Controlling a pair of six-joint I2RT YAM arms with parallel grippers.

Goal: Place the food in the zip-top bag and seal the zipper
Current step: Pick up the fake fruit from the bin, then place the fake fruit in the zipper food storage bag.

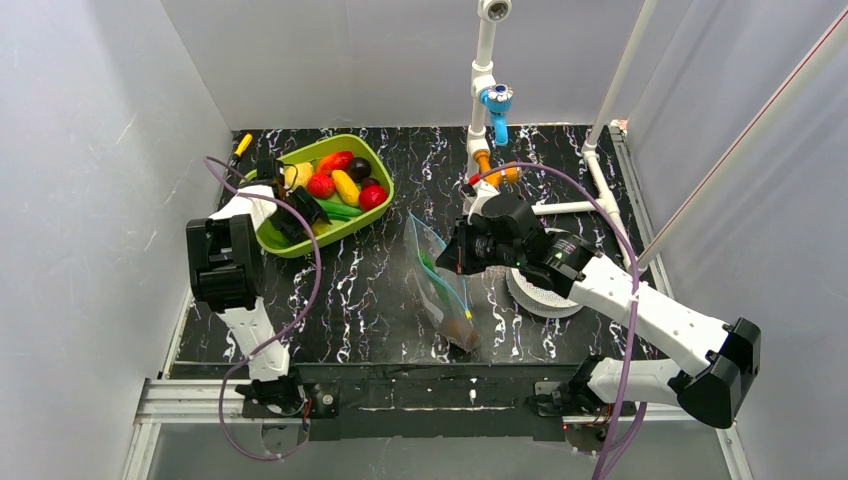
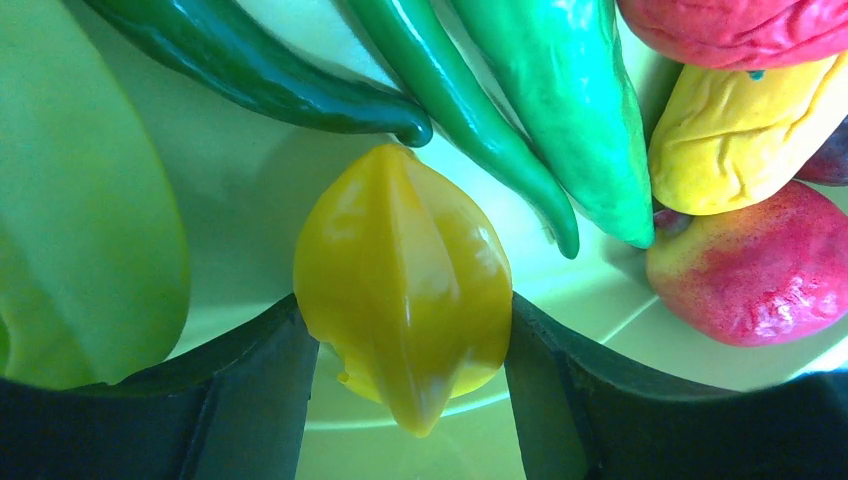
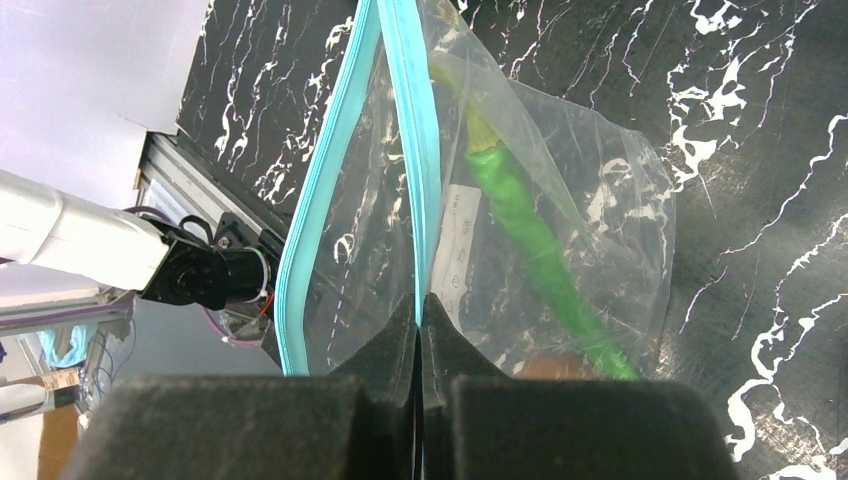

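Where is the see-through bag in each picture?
Top external: the zip-top bag is mid-table, held by the right end effector.
Left wrist: not in it, only food in the green tray.
Right wrist: the bag fills the middle, its blue zipper pinched.
Shared landmark: the black marbled table, in top and right wrist views.

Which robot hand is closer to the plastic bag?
Right. The right hand pinches the bag by its zipper; the left hand is in the green tray, gripping a yellow fruit.
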